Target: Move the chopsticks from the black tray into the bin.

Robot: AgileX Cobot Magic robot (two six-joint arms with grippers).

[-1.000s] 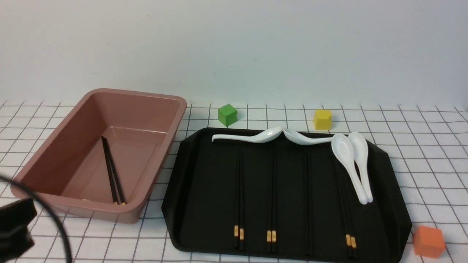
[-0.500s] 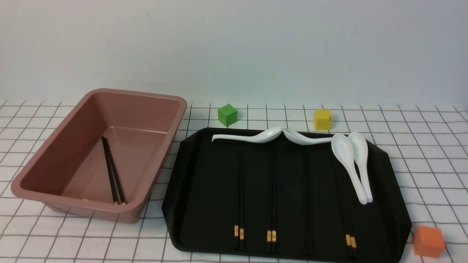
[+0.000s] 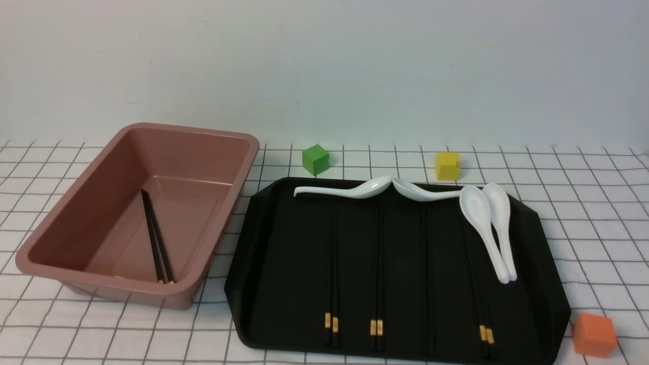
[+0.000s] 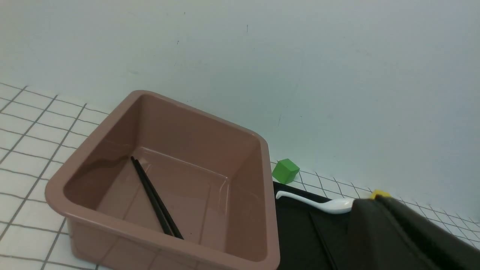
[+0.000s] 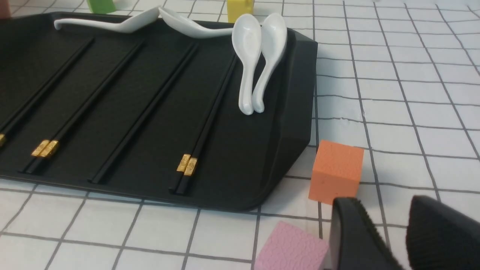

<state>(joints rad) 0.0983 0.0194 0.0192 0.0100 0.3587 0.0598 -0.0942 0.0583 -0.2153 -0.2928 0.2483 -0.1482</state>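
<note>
1. White counter [image 3: 583, 213] ruled with a dark grid, backed by a plain pale wall [image 3: 324, 66].
2. Black tray [image 3: 547, 284] flat on the counter, landmark for all below.
3. On the tray: chopsticks [image 3: 376, 268] in parallel rows, gold bands at the near end; spoons [image 3: 487, 228] along the far edge and far-right corner.
4. Left of the tray, just beside it: pink bin [image 3: 66, 223], one pair of chopsticks [image 3: 157, 243] lying on its floor.
5. Beyond the tray: green cube [image 3: 315, 159], yellow cube [image 3: 447, 165].
6. At the tray's near-right corner: orange cube [image 3: 594, 334]; pink cube [image 5: 292, 249] nearer the camera.
7. Right gripper [image 5: 390, 232] near the orange cube, parted, holding nothing.
8. Left gripper [image 4: 397, 232] over the tray's bin side; closed, holding nothing.
</note>
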